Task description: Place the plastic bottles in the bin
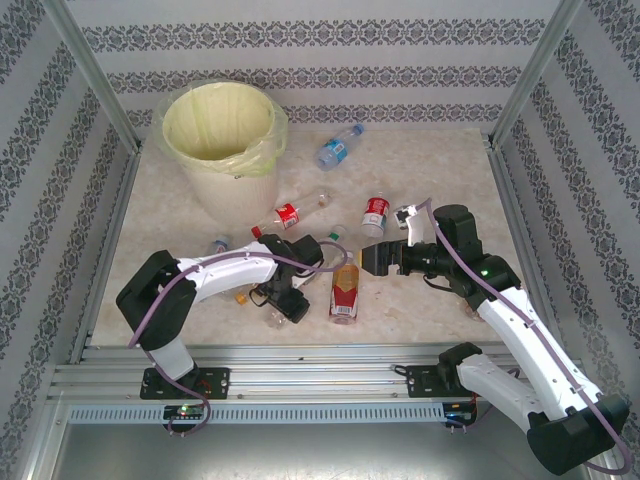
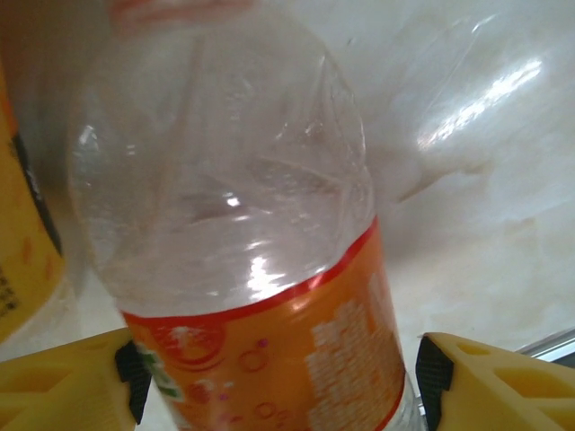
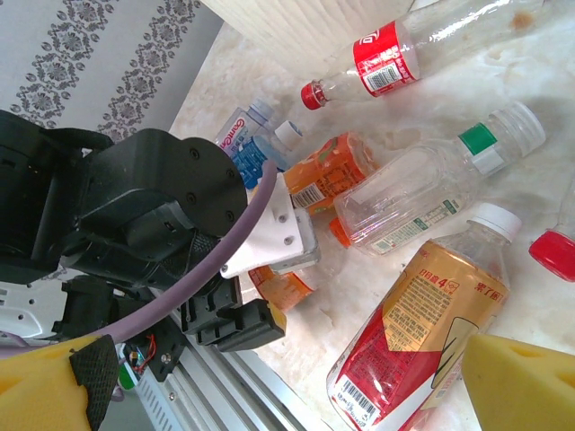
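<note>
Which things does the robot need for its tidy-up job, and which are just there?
For the job:
the bin
the blue-label bottle
the long red-label bottle
the amber bottle
the orange-label bottle at the left hand

Just there:
the marble table
the patterned walls
the metal frame

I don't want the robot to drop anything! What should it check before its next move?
1. Orange-label bottle between the left gripper fingers: ok.
2. Left gripper squeezing it firmly: not ok, the fingers are open.
3. Right gripper open: ok.
4. Amber bottle centred between the right fingers: not ok, it lies on the table, not between them.
5. Bin upright, mouth open: ok.
</note>
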You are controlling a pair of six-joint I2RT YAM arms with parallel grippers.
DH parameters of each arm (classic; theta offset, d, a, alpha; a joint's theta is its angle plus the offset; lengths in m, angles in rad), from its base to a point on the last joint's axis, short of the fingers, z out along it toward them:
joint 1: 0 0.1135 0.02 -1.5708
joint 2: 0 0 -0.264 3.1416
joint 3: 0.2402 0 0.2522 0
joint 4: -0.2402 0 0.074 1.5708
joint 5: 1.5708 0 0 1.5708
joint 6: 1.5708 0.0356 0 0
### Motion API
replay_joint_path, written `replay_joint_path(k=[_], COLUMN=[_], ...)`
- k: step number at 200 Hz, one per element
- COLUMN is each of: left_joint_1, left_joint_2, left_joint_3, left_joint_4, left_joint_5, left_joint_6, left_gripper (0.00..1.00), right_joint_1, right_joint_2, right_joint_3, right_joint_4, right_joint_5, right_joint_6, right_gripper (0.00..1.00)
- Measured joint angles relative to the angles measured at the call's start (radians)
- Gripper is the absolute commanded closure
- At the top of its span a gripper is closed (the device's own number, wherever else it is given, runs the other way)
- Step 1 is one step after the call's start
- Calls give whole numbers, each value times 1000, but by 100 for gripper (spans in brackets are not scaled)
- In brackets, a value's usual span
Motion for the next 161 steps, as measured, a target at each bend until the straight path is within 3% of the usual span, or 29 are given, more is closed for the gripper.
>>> replay_joint_path(k=[52, 111, 161], left_joint_1=[0, 0, 0], left_joint_2=[0, 11, 16], left_joint_3=[-11, -15, -15], left_joint_4=[0, 0, 1], left_joint_5=[4, 8, 15], left_joint_6=[-44, -74, -87], left_gripper=[27, 21, 35], right_joint_1=[0, 0, 0], right_joint_2=[-4, -13, -14], right_joint_3=[0, 0, 0], right_joint_4=[0, 2, 9], right_joint_5=[0, 0, 0], right_joint_6=[0, 0, 0], right_gripper=[2, 2, 2])
